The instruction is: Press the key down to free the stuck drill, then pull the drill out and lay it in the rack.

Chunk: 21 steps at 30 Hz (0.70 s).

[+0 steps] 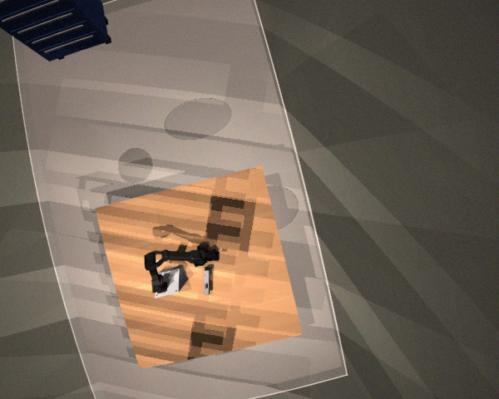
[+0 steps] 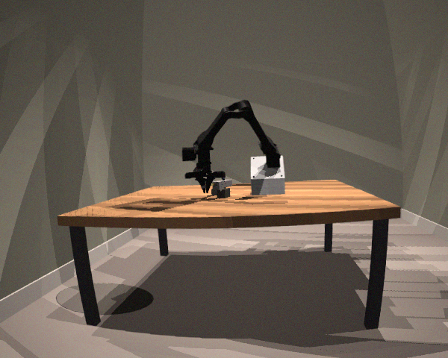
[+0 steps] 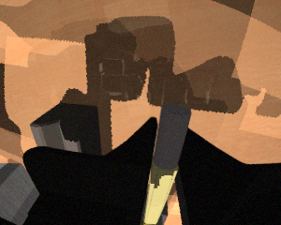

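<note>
My gripper (image 2: 205,190) (image 3: 162,124) is shut on the drill (image 3: 162,185), a thin rod with a dark grey end and a yellow part, which leans slightly between the fingertips. The fingers point down, low over the table and beside a small fixture (image 1: 206,283) (image 2: 221,183), grey on top and dark below. In the wrist view a dark block (image 3: 81,119) with grey upright parts stands left of the fingers, and a grey block (image 3: 11,189) shows at lower left. I cannot tell which part is the key or the rack. The fingers are hidden in the top view.
The arm's base stands on a white and grey box (image 1: 171,285) (image 2: 267,186), beside the fixture. Everything stands on the wooden table (image 1: 249,300) (image 2: 313,200). Dark shadows cross its top. A blue cabinet (image 1: 61,26) is far off, beyond the table.
</note>
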{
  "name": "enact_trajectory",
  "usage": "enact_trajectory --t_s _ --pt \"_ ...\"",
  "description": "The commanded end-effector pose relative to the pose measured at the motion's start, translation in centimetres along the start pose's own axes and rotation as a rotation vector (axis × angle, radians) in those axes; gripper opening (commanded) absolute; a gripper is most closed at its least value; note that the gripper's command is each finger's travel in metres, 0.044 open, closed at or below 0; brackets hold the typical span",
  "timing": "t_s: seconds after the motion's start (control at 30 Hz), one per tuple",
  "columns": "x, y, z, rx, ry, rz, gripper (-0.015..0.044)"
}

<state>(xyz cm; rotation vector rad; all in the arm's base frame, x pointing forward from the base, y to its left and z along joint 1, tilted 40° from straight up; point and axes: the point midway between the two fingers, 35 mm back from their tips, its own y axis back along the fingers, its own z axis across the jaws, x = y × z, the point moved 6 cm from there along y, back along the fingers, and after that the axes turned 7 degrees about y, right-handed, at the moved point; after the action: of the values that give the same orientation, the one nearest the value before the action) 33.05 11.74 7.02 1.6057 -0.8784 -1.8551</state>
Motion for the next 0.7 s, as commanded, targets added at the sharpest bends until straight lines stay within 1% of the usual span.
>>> enact_trajectory --t_s 0.0,0.67 --pt "0.0 0.3 0.0 0.005 0.008 0.002 0.0" --pt "0.4 1.3 0.1 0.005 0.008 0.003 0.0"
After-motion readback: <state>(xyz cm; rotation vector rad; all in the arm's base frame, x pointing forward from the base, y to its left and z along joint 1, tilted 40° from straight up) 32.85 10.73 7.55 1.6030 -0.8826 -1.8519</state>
